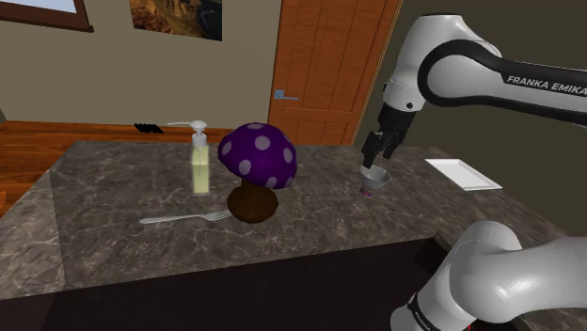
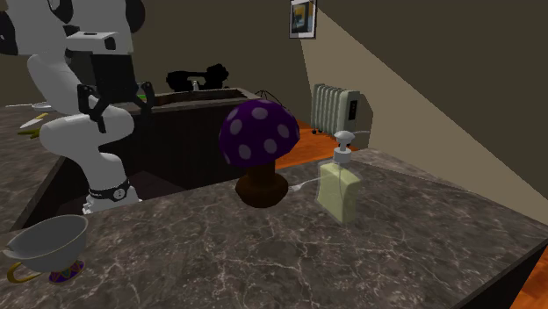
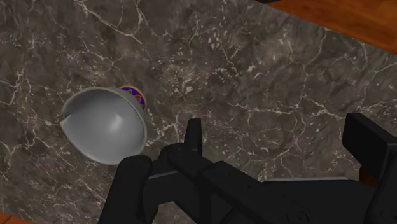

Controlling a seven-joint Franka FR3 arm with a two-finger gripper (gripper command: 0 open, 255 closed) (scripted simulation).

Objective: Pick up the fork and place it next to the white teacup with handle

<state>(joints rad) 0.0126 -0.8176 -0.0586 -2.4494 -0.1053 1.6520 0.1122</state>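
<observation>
A silver fork (image 1: 183, 218) lies flat on the dark marble counter (image 1: 113, 244), to the left of the mushroom in the shoulder view; a thin stretch of it, the fork (image 2: 305, 186), peeks out behind the mushroom in the second exterior view. The pale grey teacup (image 1: 376, 178) with a purple patterned foot stands upright toward the shoulder view's right. My gripper (image 1: 379, 150) hovers high above the counter, off to the side of the teacup (image 3: 105, 124), open, nothing between its fingers. In the second exterior view the teacup (image 2: 48, 246) sits at the lower left, below the gripper (image 2: 114, 105).
A purple mushroom with pale dots (image 1: 257, 155) on a brown stem stands mid-counter, a soap dispenser (image 1: 199, 160) beside it. A white square plate (image 1: 463, 174) lies at the far right. A wooden door (image 1: 325, 66) stands behind, and a radiator (image 2: 334, 105) by the wall.
</observation>
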